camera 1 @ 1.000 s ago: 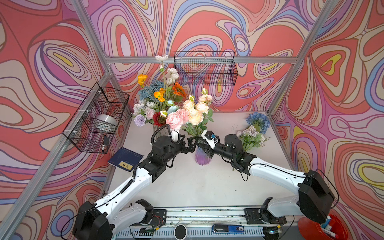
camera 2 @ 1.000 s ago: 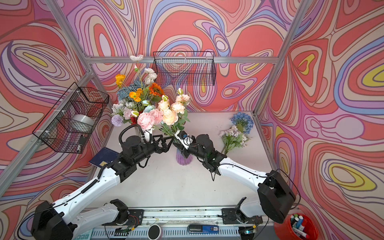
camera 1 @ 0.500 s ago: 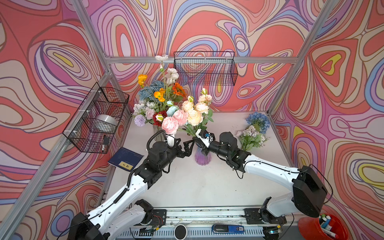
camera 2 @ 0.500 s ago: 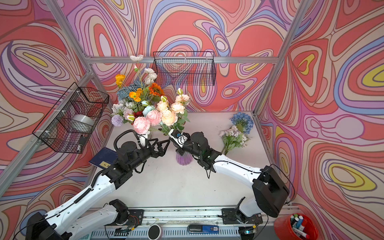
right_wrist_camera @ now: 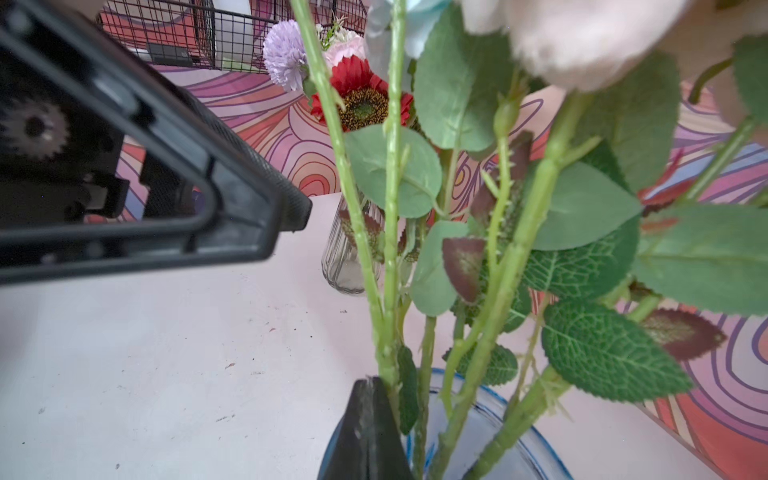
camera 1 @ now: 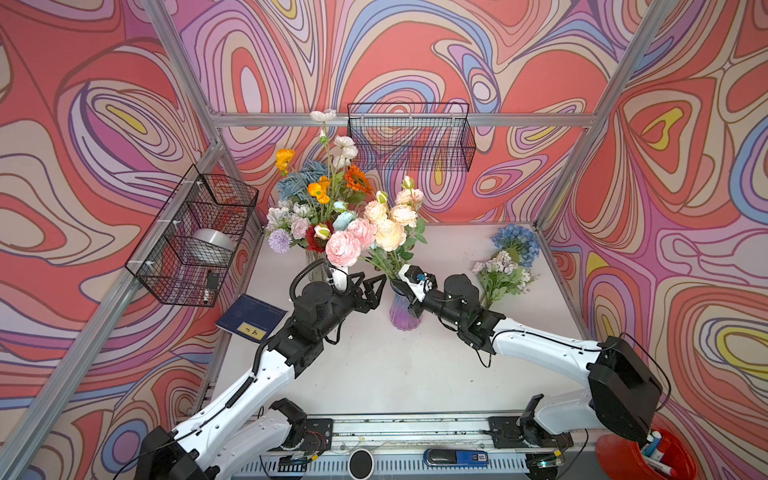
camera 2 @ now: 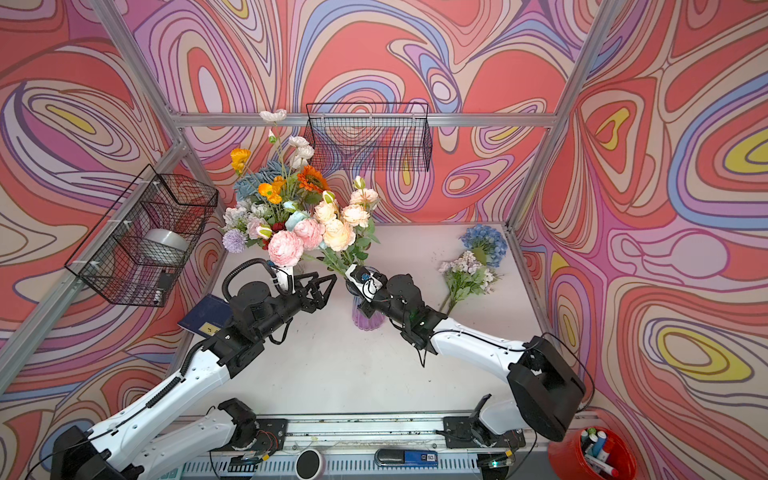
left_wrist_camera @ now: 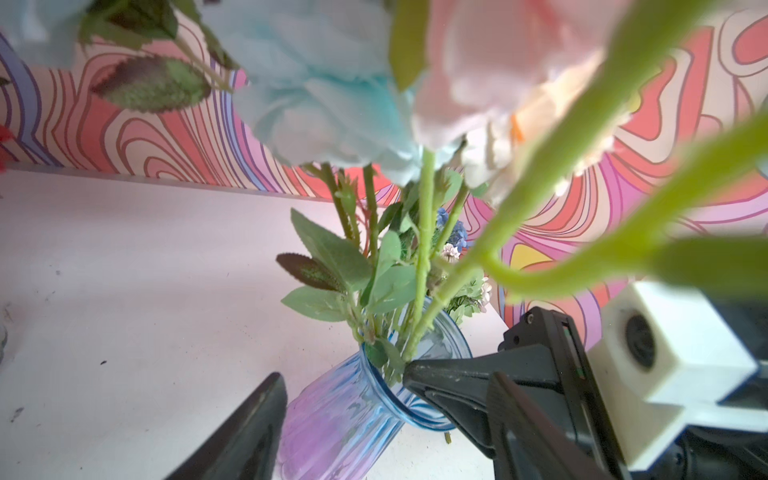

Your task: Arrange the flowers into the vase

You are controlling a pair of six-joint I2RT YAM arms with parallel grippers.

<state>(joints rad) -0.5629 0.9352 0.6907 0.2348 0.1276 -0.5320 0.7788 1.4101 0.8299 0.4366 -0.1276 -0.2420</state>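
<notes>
From my seat, the blue-and-purple ribbed glass vase (camera 1: 403,313) stands in the middle of the table (camera 1: 374,374) with a bunch of pink and cream roses (camera 1: 388,232) in it, their leafy stems fanning out of the mouth. My right gripper (right_wrist_camera: 368,401) is closed tight. Its tips rest at the vase rim, hard against the base of a pale knobbly stem (right_wrist_camera: 388,291), though I cannot tell whether that stem is actually pinched between them. My left gripper (camera 1: 379,290) hovers just beside the vase on the opposite side, jaws apart with nothing between them. Behind it, the clear glass vase (right_wrist_camera: 347,266) is packed with a mixed bouquet (camera 1: 320,199). Two pieces lie on the table well off to the right: a blue hydrangea (camera 1: 517,243) and a pale lilac spray (camera 1: 500,270), stems pointing back toward the arms' bases. I judge these flowers to be light, with stiff, slightly springy stems and big soft heads that make them top-heavy. They would swing if held too low and crush if held by the bloom, so I'd take each on the bare stretch of stem below the leaves. The glass is the fragile, tippy part. With so many stems levering on the rim, a sideways push could topple it, so one gripper should steady things while the other feeds.
</notes>
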